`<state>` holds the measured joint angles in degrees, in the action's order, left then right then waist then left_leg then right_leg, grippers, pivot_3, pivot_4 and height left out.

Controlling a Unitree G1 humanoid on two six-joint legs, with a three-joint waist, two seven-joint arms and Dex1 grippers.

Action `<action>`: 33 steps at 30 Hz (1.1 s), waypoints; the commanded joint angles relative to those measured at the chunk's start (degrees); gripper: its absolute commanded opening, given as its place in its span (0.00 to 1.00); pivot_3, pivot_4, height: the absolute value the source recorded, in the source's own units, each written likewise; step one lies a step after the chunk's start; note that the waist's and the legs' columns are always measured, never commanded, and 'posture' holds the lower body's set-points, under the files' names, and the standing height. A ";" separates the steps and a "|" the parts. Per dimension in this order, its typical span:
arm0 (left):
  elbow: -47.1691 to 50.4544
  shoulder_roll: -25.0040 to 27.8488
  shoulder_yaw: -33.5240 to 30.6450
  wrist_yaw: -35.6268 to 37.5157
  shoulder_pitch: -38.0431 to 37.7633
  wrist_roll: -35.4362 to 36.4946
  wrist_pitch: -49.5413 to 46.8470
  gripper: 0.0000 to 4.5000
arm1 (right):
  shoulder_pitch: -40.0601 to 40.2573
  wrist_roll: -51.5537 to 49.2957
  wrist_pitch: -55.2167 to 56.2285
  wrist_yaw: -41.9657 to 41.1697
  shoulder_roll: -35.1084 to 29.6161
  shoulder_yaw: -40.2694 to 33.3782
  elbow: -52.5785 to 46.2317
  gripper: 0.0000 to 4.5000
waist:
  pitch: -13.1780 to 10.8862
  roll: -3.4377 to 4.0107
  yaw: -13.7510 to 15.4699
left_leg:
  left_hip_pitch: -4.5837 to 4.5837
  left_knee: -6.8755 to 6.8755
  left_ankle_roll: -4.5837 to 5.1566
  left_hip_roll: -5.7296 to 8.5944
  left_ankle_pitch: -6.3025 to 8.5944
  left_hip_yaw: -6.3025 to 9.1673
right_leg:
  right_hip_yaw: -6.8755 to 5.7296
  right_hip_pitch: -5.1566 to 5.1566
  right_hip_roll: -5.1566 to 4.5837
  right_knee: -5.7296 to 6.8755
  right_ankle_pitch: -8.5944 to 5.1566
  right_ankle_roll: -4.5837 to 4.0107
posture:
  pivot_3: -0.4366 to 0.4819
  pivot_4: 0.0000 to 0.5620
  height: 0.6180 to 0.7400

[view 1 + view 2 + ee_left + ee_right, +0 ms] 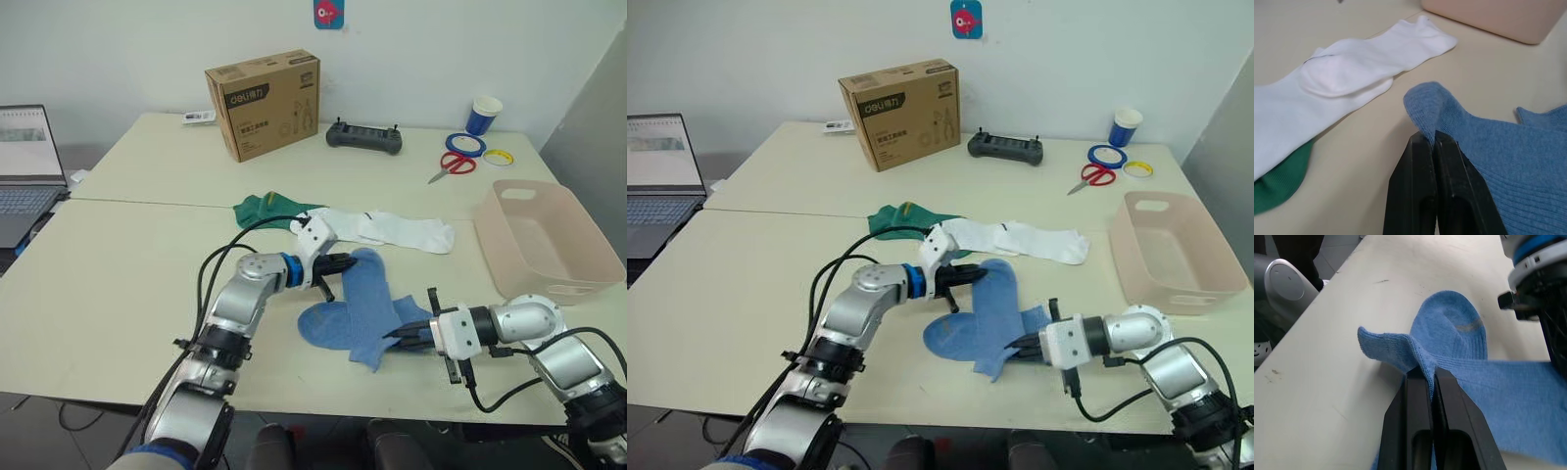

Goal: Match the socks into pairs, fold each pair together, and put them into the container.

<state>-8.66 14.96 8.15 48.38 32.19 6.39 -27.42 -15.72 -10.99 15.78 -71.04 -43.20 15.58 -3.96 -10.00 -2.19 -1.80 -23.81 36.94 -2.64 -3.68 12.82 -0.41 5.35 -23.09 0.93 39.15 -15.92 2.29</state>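
Two light blue socks (pixel 358 308) lie stacked near the table's front edge. My left gripper (pixel 345 264) is shut on the far end of the blue socks (pixel 1469 132). My right gripper (pixel 400 340) is shut on their near edge (pixel 1415 352), lifting a fold. Behind them lie white socks (pixel 397 229) overlapping a dark green sock (pixel 263 209). The pale pink container (pixel 549 238) stands empty at the right.
A brown cardboard box (pixel 265 104), a black controller (pixel 364 138), scissors (pixel 451 164), tape rolls (pixel 465 144) and a blue cup (pixel 483 115) sit along the far side. A laptop (pixel 27 171) is at the far left.
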 commanded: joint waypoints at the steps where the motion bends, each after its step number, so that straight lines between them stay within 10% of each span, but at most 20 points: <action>1: 11.62 1.25 -0.17 -2.75 -4.61 1.23 -4.19 0.01 | -2.19 -1.79 2.27 -1.71 1.45 -0.92 2.75 0.00 | 0.00 0.01 -0.06 | 0.00 0.00 0.00 0.00 0.00 -0.01 | 0.02 0.00 0.00 -0.01 0.01 -0.01 | 0.48 0.27 1.00; 11: 20.55 0.80 0.04 -9.88 -11.60 2.64 -9.95 0.01 | -2.44 -2.30 2.01 -4.67 2.42 -1.02 6.06 0.00 | 0.01 0.02 0.03 | 0.01 0.02 0.00 0.00 0.00 0.01 | 0.01 0.02 -0.01 0.01 0.02 -0.04 | 0.48 0.27 1.00; 15: 20.79 1.05 0.55 -10.26 -12.37 3.19 -9.40 0.00 | -1.92 -2.65 1.67 -5.03 1.68 -1.93 6.10 0.22 | 0.01 0.02 0.05 | 0.02 0.01 0.00 0.00 0.00 0.02 | -0.01 0.02 -0.01 0.01 0.03 -0.05 | 0.48 0.27 1.00; 25: 22.87 7.52 -4.27 -6.67 -12.31 8.38 -9.71 0.65 | 10.22 -12.52 -19.25 0.98 -4.68 -11.20 -8.41 1.00 | 0.02 0.03 0.11 | 0.01 -0.02 0.00 -0.01 0.00 0.06 | -0.04 0.01 -0.01 0.01 0.02 -0.05 | 0.48 0.27 1.00; 33: 14.36 13.09 -2.63 2.27 -6.22 9.57 -2.00 0.78 | 21.24 -24.45 -46.09 18.03 -3.11 -18.59 -23.29 1.00 | 0.04 0.06 0.03 | 0.01 0.03 0.00 0.00 0.00 0.01 | 0.01 0.03 -0.02 -0.02 -0.06 0.18 | 0.48 0.27 1.00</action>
<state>7.49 27.56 4.92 49.40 24.38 16.47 -32.03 5.36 -32.11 -25.72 -56.77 -46.72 -0.62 -23.97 -9.96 -2.13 -1.77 -23.80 36.97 -2.64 -3.68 12.82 -0.39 5.35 -23.05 0.91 39.13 -15.98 2.47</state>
